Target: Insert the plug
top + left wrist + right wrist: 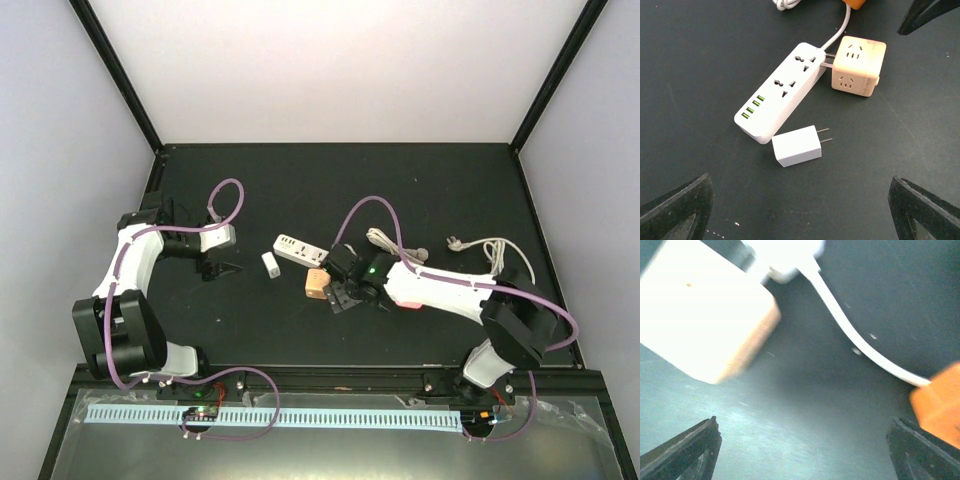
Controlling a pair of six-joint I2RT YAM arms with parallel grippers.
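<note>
Left gripper (220, 268): jaws spread wide, grasping nothing, near the white charger (796, 145). Right gripper (800, 452): jaws wide apart, grasping nothing, beside the orange cube adapter (858, 67).

The top view looks steeply down from above the near edge over the whole worktop (420, 180). The left wrist view looks down on the power strip (782, 97) and cube adapter (857, 67). The right wrist view, very close and blurred, shares that cube adapter.

The power strip (782, 97) and small charger (796, 146) are smooth white plastic, the charger's prongs bare metal. The cube adapter (858, 67) is satin peach plastic; the table (690, 75) is matt black
</note>
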